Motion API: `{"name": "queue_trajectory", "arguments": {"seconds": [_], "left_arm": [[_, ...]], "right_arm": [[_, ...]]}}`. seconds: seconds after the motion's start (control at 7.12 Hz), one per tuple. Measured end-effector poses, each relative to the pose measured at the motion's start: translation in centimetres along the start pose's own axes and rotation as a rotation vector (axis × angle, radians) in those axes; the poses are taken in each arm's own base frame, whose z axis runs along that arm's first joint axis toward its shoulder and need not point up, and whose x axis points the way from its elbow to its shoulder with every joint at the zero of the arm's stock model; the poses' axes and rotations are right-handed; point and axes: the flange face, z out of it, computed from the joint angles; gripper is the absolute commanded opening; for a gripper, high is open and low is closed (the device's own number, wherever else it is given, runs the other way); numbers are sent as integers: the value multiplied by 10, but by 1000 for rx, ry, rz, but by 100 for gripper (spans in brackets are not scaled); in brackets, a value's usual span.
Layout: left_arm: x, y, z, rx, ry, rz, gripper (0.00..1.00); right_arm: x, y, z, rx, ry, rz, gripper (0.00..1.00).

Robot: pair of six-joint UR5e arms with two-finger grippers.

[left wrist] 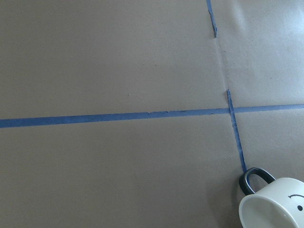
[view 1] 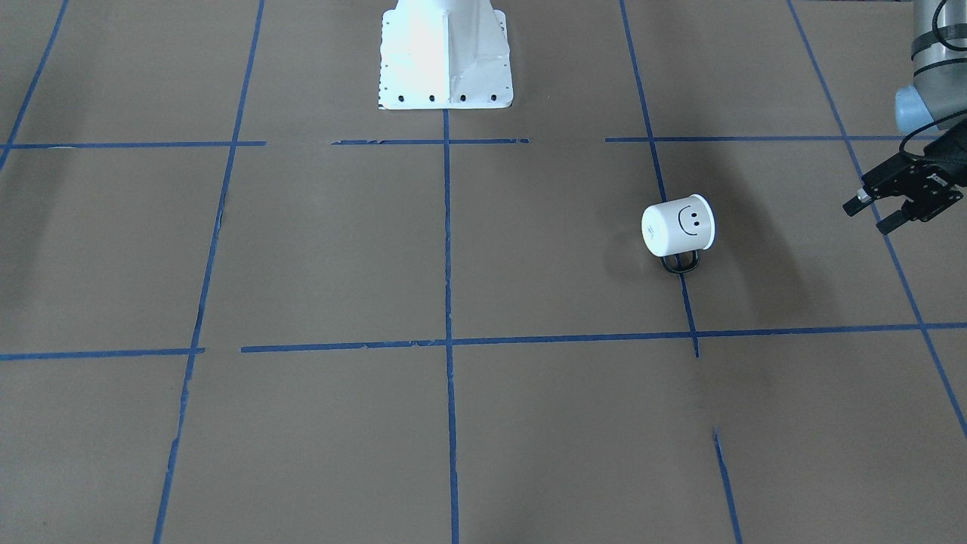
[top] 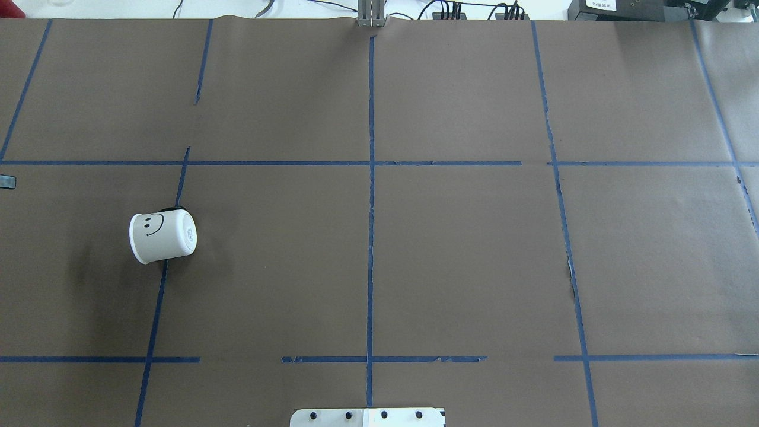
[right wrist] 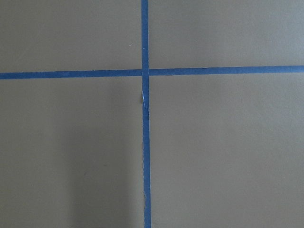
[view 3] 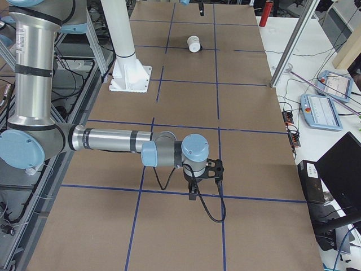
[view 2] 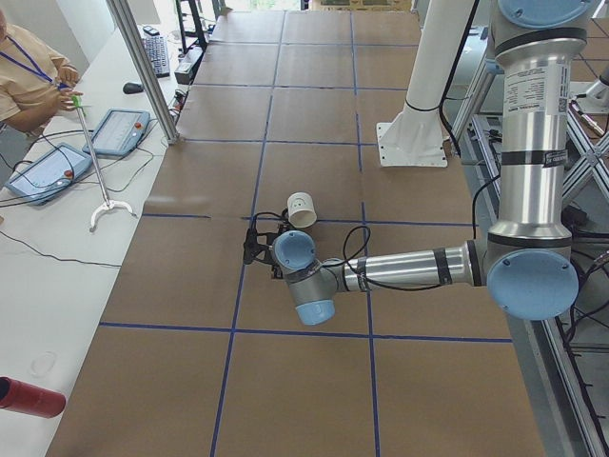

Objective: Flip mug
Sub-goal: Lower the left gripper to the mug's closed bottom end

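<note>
The white mug (view 1: 678,225) with a black smiley face lies on its side on the brown paper, across a blue tape line. Its dark loop handle (view 1: 680,262) points away from the robot's base. It also shows in the overhead view (top: 163,236) and the left wrist view (left wrist: 275,204), where its open mouth faces the camera. My left gripper (view 1: 876,213) hovers to the robot's left of the mug, apart from it, open and empty. My right gripper (view 3: 194,189) shows only in the exterior right view, far from the mug; it is open.
The white robot pedestal (view 1: 446,53) stands at the middle of the table's robot side. Blue tape lines (top: 370,237) grid the paper. An operator (view 2: 29,71) with a stick, tablets (view 2: 52,171) and a red can (view 2: 29,395) are along the side bench.
</note>
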Motion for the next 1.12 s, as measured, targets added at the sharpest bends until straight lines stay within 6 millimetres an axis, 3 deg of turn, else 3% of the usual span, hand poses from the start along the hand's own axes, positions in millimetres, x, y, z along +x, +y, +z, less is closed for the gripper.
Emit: {"name": "queue_trajectory", "arguments": {"seconds": [0.28, 0.7, 1.12], "left_arm": [[20, 18, 14, 36, 118, -75, 100], [72, 35, 86, 91, 282, -268, 100], [65, 46, 103, 103, 343, -333, 100]], "right_arm": [[0, 0, 0, 0, 0, 0, 100], [0, 0, 0, 0, 0, 0, 100], [0, 0, 0, 0, 0, 0, 100]]}}
